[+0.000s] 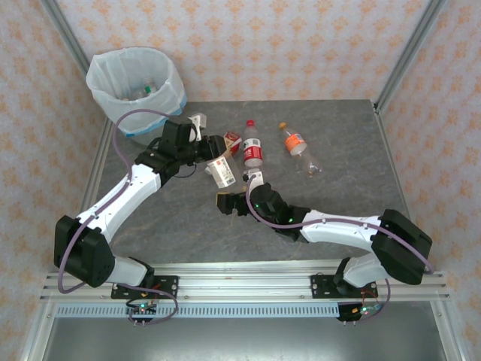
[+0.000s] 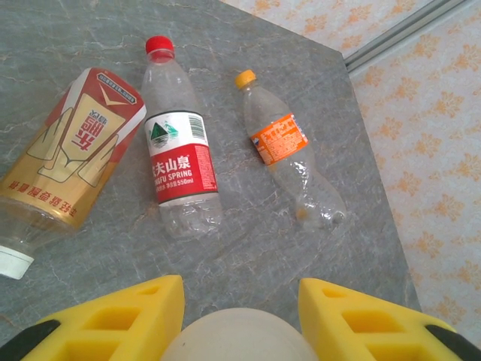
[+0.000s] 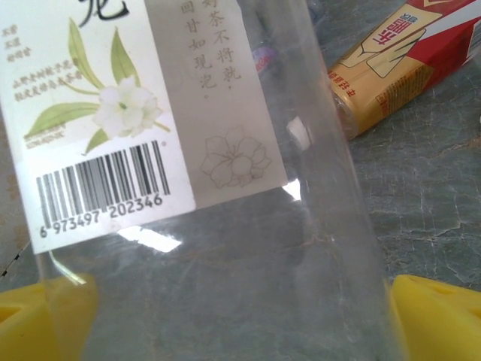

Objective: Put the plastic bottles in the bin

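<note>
The step in hand is judged to be the taking of the clear plastic bottle with the white flower-printed label [image 3: 225, 188], which is held above the grey marbled table [image 1: 338, 203], to the right of the round translucent grey bin [image 1: 174, 90] and nearer the arms than it. The right gripper [image 3: 240, 316] is close by this bottle with its yellow fingers wide apart; whether they press it cannot be told. A firm but gentle squeeze across the body is advised, since thin plastic is likely to buckle and slip; the bottle should then be kept well clear while being carried left to the bin.

The left gripper [image 2: 240, 301] is held just right of the bin; a pale rounded thing [image 2: 240, 338] is seen between its spread fingers, and it is most likely clamped.

Four bottles are counted on or above the table right of the bin: the white-labelled one, a red-and-gold-labelled bottle [image 2: 71, 169], a red-labelled clear bottle [image 2: 180, 150] and, farthest from the bin, an orange-labelled clear bottle [image 2: 289, 150]. One bin is counted; a green-capped item [image 1: 148, 90] is glimpsed inside it.
</note>
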Tool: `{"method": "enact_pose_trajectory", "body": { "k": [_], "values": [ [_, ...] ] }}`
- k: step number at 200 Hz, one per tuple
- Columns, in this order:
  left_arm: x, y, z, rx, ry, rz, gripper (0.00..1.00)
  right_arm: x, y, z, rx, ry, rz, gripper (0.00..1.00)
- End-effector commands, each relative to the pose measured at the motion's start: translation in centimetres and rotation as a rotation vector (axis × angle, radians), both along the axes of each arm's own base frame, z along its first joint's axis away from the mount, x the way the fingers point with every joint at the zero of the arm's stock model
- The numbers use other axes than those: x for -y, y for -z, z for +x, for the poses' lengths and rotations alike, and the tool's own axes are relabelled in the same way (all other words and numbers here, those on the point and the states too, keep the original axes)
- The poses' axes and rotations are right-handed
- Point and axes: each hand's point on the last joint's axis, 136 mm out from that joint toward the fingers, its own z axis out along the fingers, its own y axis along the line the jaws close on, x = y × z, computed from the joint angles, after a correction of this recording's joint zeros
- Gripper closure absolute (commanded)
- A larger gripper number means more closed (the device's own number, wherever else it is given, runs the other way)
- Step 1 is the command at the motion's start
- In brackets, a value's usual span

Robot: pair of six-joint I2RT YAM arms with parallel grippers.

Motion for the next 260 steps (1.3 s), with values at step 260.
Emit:
{"method": "enact_pose_trajectory", "body": {
  "k": [260],
  "values": [
    [-14.0,-19.9,4.3,0.493,-0.647,0.322,1.0,4.4,0.4,1.8,0.025,0.263,0.045,0.01]
  ]
}}
